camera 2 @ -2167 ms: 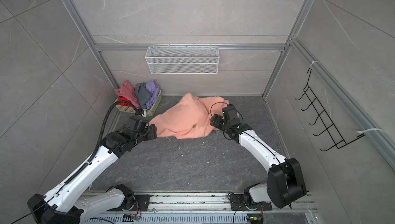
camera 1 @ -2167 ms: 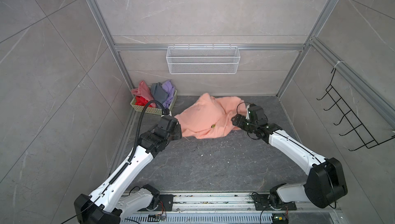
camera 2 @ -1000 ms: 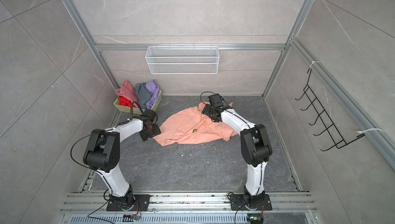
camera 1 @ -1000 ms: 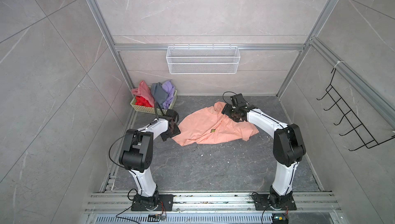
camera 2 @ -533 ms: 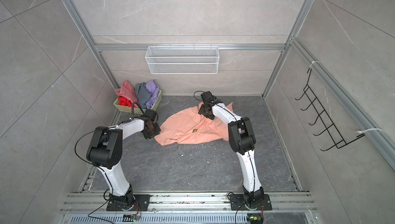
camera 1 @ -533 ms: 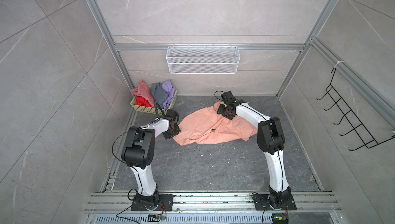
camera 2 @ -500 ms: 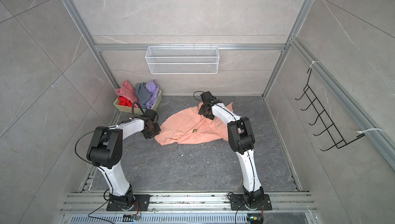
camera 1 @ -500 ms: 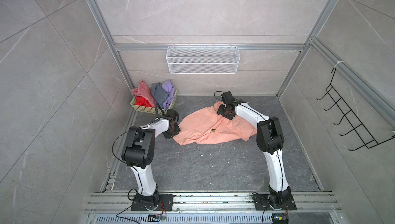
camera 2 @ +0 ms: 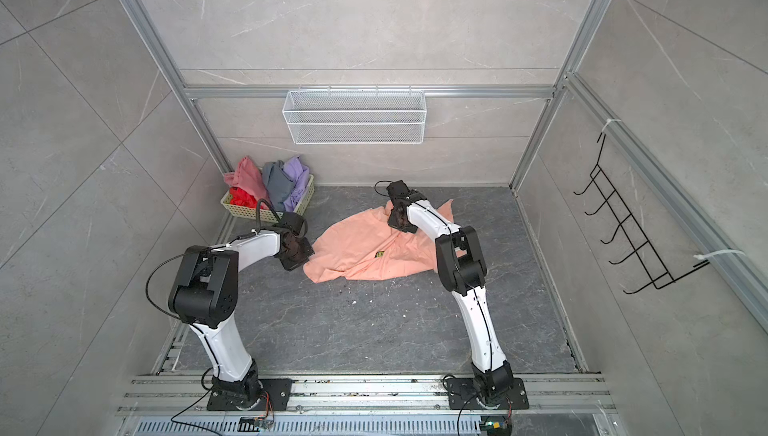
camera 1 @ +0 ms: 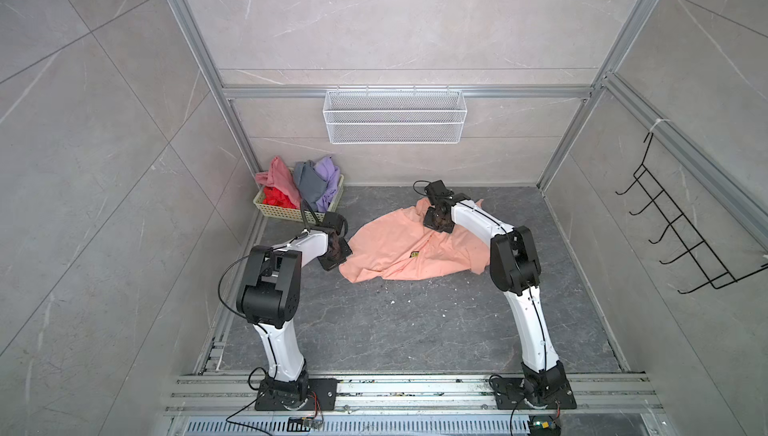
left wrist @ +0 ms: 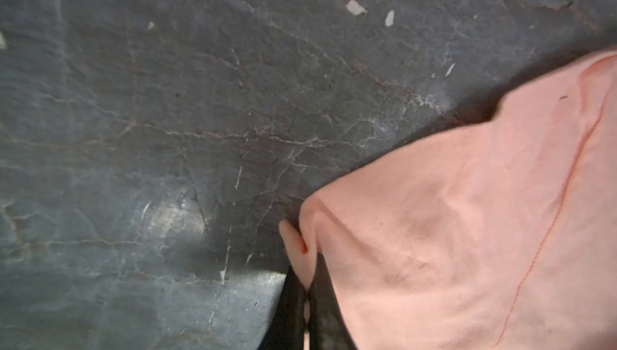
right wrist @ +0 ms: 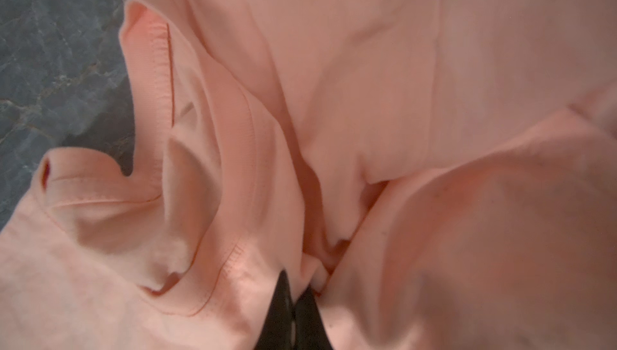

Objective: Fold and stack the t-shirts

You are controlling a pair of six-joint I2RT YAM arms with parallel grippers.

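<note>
A peach-orange t-shirt (camera 1: 399, 247) is seen lying crumpled and partly spread on the dark stone worktop (camera 1: 395, 330), just to the right of the basket (camera 1: 286, 215) in both top views and apart from it. A small yellow-green graphic (camera 1: 414, 254) is shown on the cloth, on the half lying farther from the basket.

The left gripper (camera 1: 338, 253) is set at the shirt edge nearest the basket. In the left wrist view its two black fingers (left wrist: 293, 298) are pressed close together, and a fold of the peach cloth (left wrist: 467, 231) is clenched between them, low over the worktop.

The right gripper (camera 1: 436, 222) is placed on the shirt farther from the basket than the left one, at about the same depth as the basket's front wall. In the right wrist view its fingers (right wrist: 280, 308) are closed, with a pleat of the cloth (right wrist: 367, 81) pinched between the tips, and a ribbed, stitched hem (right wrist: 157, 64) is seen beside the pinch.

Inside the basket four more shirts are heaped: a dusty pink one (camera 1: 276, 176) draped over the rim away from the peach shirt, a red one (camera 1: 276, 197) below it, a grey one (camera 1: 307, 182) in the middle, and a lavender one (camera 1: 326, 172) on the side nearest the peach shirt
</note>
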